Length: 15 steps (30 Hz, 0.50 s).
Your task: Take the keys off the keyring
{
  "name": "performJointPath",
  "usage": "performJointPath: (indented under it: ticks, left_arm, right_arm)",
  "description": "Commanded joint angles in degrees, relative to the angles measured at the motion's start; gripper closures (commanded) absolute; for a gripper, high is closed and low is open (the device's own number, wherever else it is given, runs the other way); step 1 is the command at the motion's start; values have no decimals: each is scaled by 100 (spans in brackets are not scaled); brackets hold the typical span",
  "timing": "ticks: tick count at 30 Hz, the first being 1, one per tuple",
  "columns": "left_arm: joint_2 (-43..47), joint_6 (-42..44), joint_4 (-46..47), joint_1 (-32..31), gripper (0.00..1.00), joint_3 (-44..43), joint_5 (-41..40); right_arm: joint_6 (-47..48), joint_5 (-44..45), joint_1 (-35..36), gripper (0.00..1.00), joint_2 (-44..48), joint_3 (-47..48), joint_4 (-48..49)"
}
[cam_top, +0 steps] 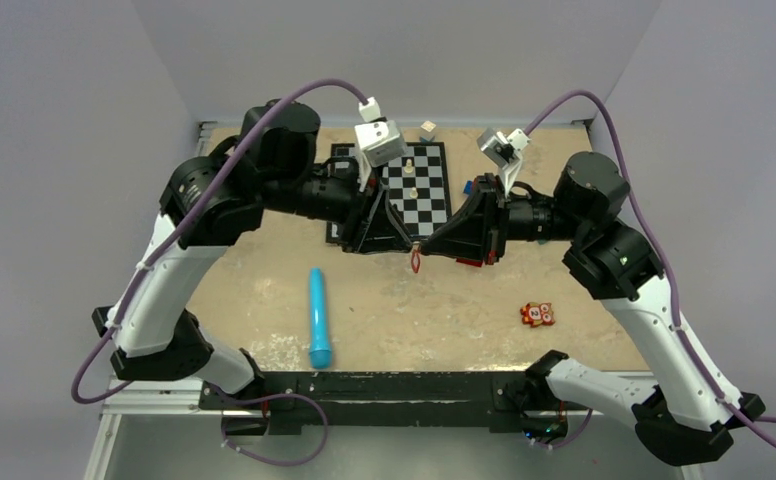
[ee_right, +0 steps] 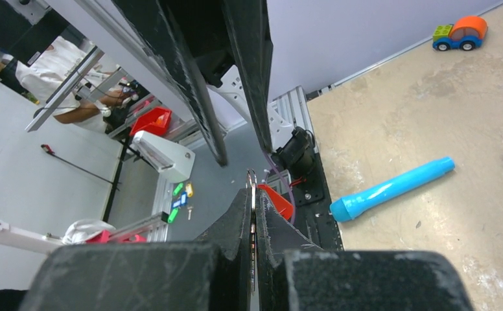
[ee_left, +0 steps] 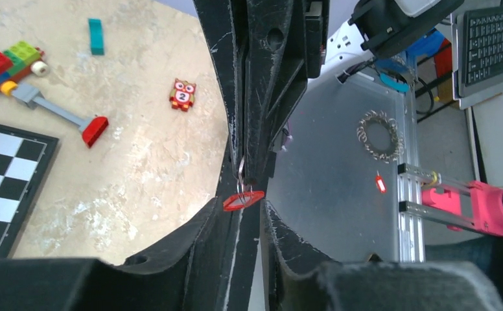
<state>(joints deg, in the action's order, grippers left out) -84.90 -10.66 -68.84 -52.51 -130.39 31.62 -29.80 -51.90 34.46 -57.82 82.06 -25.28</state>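
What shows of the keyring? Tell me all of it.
The keyring is a small red oblong tag, plastic by its look, on a thin silvery metal ring. It hangs in the air, tag downward, where the two gripper tips meet. The right gripper is shut on the ring, whose arc stands out past its tip. The left gripper sits close against it, its grip unclear. Whether anything else hangs on the ring cannot be made out.
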Motion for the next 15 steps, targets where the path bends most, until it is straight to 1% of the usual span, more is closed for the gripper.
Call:
performJointPath:
  ticks: [1,7,12,15]
  left_arm:
    - [-106,29,35,34,72,-11,461]
    - [-140,-15,88,39,80,102,541]
    - [-146,-70,174,30,84,225,635]
    - [-124,-130,315,30,84,323,709]
  right_arm:
    - [41,-62,10,100,-40,250,84]
    - [21,-75,14,100,-43,254,124]
    - [18,-82,9,100,-41,247,161]
    - [0,-113,15,100,-40,222,197]
